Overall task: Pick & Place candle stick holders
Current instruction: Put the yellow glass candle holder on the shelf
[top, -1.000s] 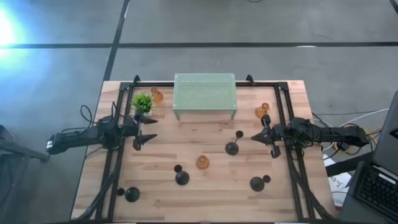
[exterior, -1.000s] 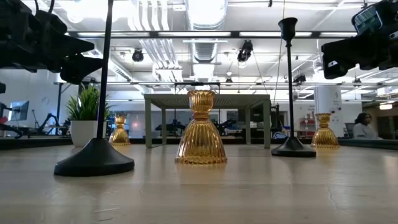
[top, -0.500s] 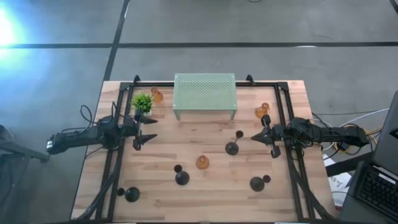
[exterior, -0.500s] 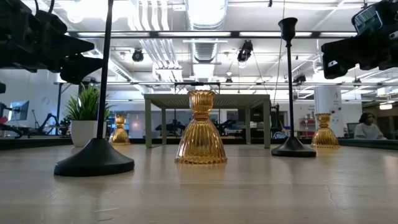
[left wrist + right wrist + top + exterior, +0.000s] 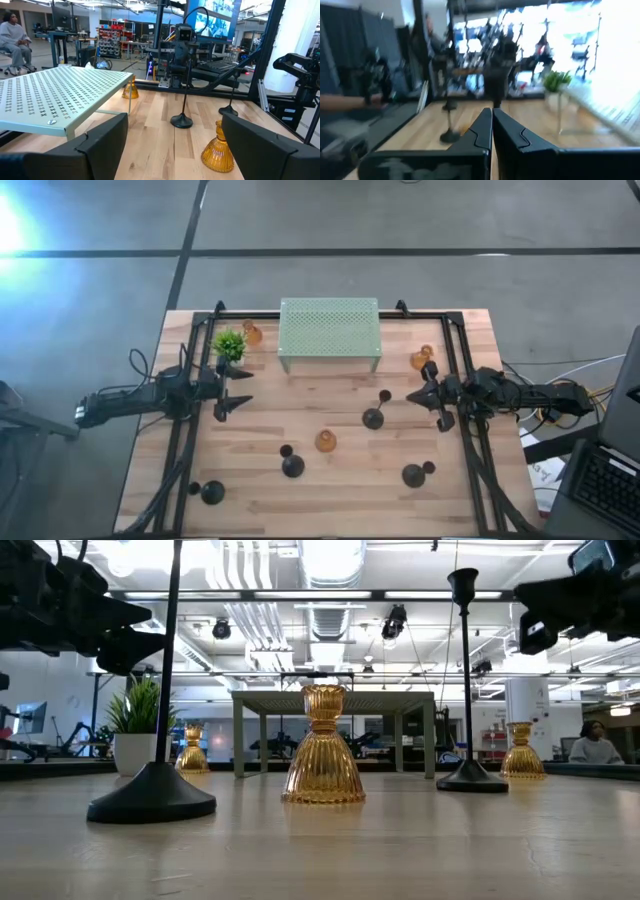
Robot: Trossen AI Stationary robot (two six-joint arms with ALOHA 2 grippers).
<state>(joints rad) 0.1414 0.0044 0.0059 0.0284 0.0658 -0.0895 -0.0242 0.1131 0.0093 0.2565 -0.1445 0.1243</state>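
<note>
everything here is placed relative to the green stand (image 5: pixel 330 334), which sits at the far middle of the table (image 5: pixel 260 500).

nearest the front edge, two black holders are found: one (image 5: pixel 212 493) well in front of the stand toward the left corner, another (image 5: pixel 413 475) in front toward the right. a bit closer to the stand, a third black holder (image 5: pixel 293 466) is seen left of centre, with an amber holder (image 5: pixel 325 441) just beside it, straight in front of the stand. the fourth black holder (image 5: pixel 373 418) is stood between that amber one and the stand's right leg.

the left gripper (image 5: pixel 238 387) is held above the table off the stand's front left corner, fingers spread wide with nothing between them. the right gripper (image 5: pixel 424 397) is hovering off the stand's front right, fingers pressed together and empty.

level with the stand, an amber holder (image 5: pixel 251 333) is set just off its left side beside a small plant (image 5: pixel 229 344), and the third amber holder (image 5: pixel 421 359) is set off its right side.

far behind the stand, a seated person (image 5: pixel 592 743) can be made out in the room.
</note>
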